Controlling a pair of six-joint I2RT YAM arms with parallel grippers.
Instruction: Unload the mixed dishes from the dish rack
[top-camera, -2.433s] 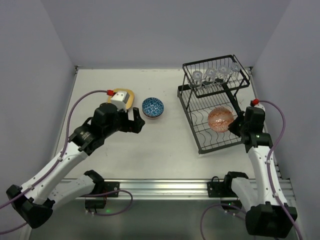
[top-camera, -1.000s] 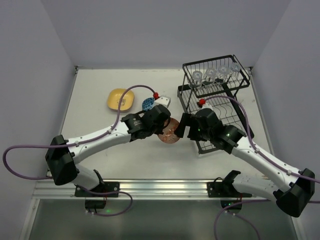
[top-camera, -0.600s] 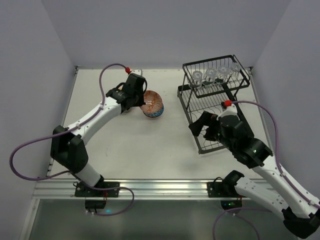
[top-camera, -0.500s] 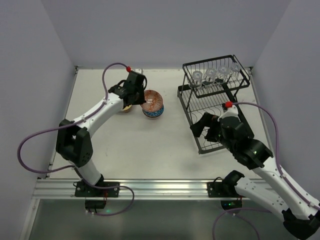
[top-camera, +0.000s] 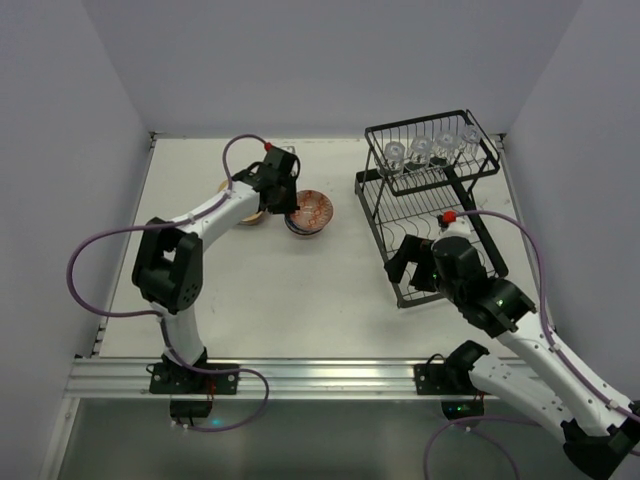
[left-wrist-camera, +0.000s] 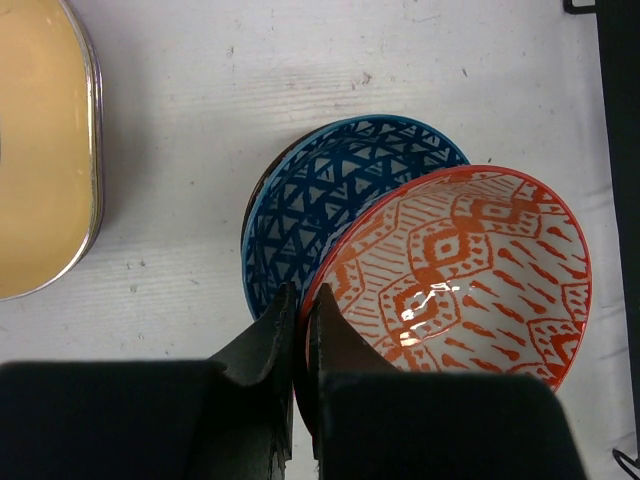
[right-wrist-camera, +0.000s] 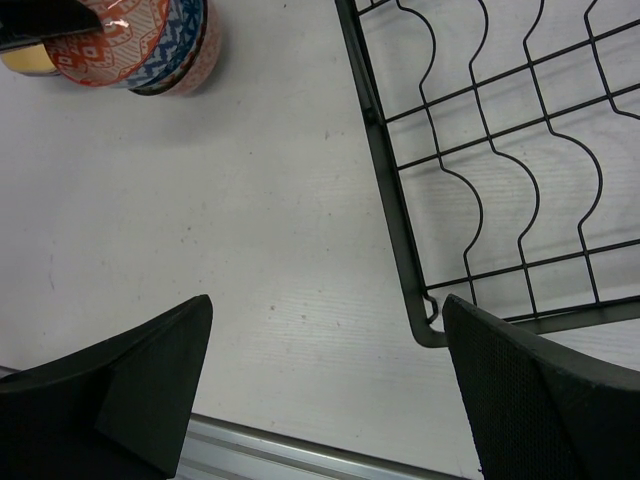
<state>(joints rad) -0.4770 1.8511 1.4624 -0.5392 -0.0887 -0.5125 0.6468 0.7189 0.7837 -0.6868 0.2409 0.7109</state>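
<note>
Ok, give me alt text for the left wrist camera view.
Two black fingers pinch the near rim of an orange-red patterned bowl that sits offset on top of a blue patterned bowl. A yellow rounded plate lies apart to the left on the white tabletop.

**Inspector:** Work surface?

**Assistant:** White table (top-camera: 300, 300), matte and flat. The close views show a few small dark specks (left-wrist-camera: 365, 78) and faint scuff lines in the finish.

**Inspector:** Enclosure?

**Assistant:** Three plain, pale grey-lavender panels: back wall (top-camera: 330, 60), left wall (top-camera: 60, 200) and right wall (top-camera: 590, 150). Each meets an edge of the table. A dark seam (top-camera: 250, 136) runs along the foot of the back wall.

**Inspector:** Near edge?

**Assistant:** A silver metal rail (top-camera: 330, 375), grooved lengthwise, spans the near edge from side to side. Below it lies a darker grey-green surface (top-camera: 330, 445). A small green light (top-camera: 212, 421) glows there, left of centre.
</note>
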